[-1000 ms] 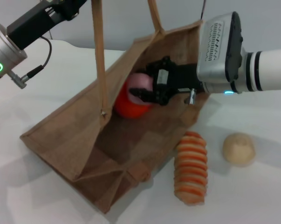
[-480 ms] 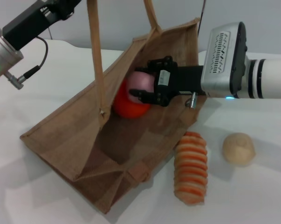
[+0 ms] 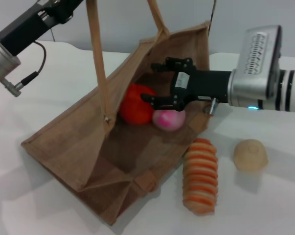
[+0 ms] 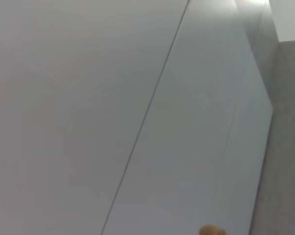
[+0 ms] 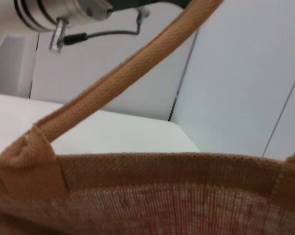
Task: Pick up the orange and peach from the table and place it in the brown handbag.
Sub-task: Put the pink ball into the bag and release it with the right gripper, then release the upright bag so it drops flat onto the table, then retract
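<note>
The brown handbag (image 3: 79, 142) stands open on the white table, its handles (image 3: 99, 73) pulled taut upward. At the top edge beside those handles is the black body of my left gripper (image 3: 64, 7). Inside the bag lies the orange (image 3: 136, 104), and the pink peach (image 3: 169, 119) rests against its right side. My right gripper (image 3: 160, 82) is open just inside the bag's mouth, above the peach, with nothing between its fingers. The right wrist view shows the bag's burlap rim (image 5: 147, 196) and one handle (image 5: 127, 73).
An orange-and-cream striped bread (image 3: 201, 176) lies right of the bag near the table's front. A pale beige bun (image 3: 250, 155) sits farther right. Behind the table is a grey wall (image 4: 113, 98).
My right gripper has let go of the peach, which dropped to the bag's floor beside the orange. The gripper opened and drew back to the right.
</note>
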`<state>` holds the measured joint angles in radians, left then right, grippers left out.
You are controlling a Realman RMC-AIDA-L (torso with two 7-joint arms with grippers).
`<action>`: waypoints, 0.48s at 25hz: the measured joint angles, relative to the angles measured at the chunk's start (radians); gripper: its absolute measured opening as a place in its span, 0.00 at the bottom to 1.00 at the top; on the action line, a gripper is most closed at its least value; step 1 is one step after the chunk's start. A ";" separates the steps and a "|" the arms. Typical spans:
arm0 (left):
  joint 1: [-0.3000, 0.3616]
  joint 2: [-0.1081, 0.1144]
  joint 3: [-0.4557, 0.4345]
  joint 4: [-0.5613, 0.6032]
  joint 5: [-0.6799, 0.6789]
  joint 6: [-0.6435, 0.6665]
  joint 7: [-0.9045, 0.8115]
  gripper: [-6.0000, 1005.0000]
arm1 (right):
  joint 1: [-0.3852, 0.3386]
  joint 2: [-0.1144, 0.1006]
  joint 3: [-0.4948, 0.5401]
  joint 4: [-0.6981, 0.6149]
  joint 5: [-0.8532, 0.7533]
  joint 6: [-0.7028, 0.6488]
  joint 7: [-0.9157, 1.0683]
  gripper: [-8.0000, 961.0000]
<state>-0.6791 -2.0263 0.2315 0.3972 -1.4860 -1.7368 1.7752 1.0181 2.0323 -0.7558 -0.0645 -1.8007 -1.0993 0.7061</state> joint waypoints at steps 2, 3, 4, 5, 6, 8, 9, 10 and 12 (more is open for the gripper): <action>0.004 0.000 -0.008 0.000 -0.001 0.001 0.001 0.13 | -0.019 -0.004 0.017 -0.005 0.000 -0.024 0.000 0.82; 0.007 0.000 -0.014 0.000 -0.001 0.001 0.001 0.13 | -0.028 -0.006 0.025 -0.007 0.000 -0.034 0.000 0.82; 0.011 0.000 -0.019 0.000 -0.001 0.002 0.002 0.13 | -0.040 -0.008 0.035 -0.010 0.000 -0.042 0.000 0.82; 0.019 0.000 -0.024 0.000 -0.001 0.005 0.003 0.13 | -0.053 -0.009 0.046 -0.015 0.000 -0.048 0.000 0.82; 0.019 0.000 -0.024 0.000 -0.001 0.005 0.003 0.13 | -0.070 -0.009 0.060 -0.025 0.001 -0.055 0.000 0.82; 0.025 0.001 -0.026 0.000 -0.001 0.018 0.004 0.13 | -0.109 -0.010 0.091 -0.052 0.001 -0.077 0.000 0.82; 0.026 0.001 -0.026 0.000 -0.001 0.022 0.004 0.13 | -0.130 -0.011 0.109 -0.067 0.002 -0.093 0.000 0.82; 0.028 0.001 -0.026 0.000 -0.001 0.028 0.004 0.13 | -0.150 -0.011 0.126 -0.081 0.001 -0.107 0.000 0.82; 0.032 0.000 -0.026 0.000 -0.001 0.041 0.004 0.13 | -0.195 -0.012 0.182 -0.107 0.002 -0.140 0.000 0.82</action>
<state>-0.6470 -2.0259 0.2055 0.3972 -1.4870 -1.6956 1.7792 0.8229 2.0205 -0.5735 -0.1720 -1.7992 -1.2396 0.7056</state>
